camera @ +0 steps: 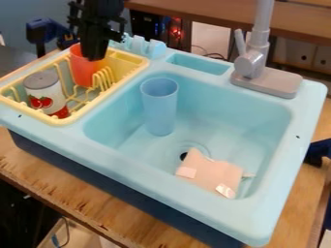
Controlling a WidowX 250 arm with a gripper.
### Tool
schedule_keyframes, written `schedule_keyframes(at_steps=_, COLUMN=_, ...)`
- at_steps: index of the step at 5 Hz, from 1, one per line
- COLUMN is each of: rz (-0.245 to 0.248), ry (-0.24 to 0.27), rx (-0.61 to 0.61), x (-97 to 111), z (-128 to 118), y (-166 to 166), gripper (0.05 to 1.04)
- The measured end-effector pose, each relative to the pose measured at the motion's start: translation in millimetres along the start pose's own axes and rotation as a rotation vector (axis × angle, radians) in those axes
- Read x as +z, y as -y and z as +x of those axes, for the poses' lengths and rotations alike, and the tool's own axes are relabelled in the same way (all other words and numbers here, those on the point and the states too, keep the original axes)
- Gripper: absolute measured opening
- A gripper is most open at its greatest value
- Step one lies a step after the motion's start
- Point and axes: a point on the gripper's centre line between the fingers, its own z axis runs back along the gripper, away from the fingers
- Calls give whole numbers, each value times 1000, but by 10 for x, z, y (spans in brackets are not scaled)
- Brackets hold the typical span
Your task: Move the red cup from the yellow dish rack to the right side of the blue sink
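The black gripper (94,48) hangs down at the upper left, over the yellow dish rack (77,117), its lower end at an orange cup (82,75) that stands in the rack's back part. Whether it grips the cup's rim I cannot tell. In front of the cup, a can (45,91) with a grey lid and red fruit pictures stands in the rack. A tall blue cup (159,109) is upright in the light blue sink (259,114), toward its left side. A pale pink flat piece (210,173) lies near the drain at the sink's front.
A grey faucet (253,63) rises from the sink's back edge. Light blue knobs (147,47) stand behind the rack. The sink unit rests on a wooden table (84,193); dark blue clamps (46,31) are at left and right.
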Motion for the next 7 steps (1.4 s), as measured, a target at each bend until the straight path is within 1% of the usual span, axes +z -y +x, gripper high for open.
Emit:
schedule_keyframes(at_steps=1, rz=58, ry=-6, rx=9, x=106, z=10, y=4, gripper=75)
schedule_keyframes(at_steps=2, rz=123, ry=2, rx=-35, x=211, z=56, y=158, gripper=75)
schedule_keyframes(at_steps=3, rz=134, ry=69, rx=-62, x=430, z=3, y=244, gripper=75)
schedule_keyframes(at_steps=4, rz=72, ry=162, rx=-122, x=544, z=-138, y=411, gripper=75)
schedule_keyframes(at_steps=5, rz=67, ry=231, rx=-195, x=729, z=-327, y=675, gripper=75)
schedule_keyframes(at_steps=6, rz=1, ry=272, rx=-283, x=775, z=-453, y=894, gripper=75)
schedule_keyframes(at_steps=7, rz=-36, ry=278, rx=-379, x=785, z=-503, y=1174, gripper=75)
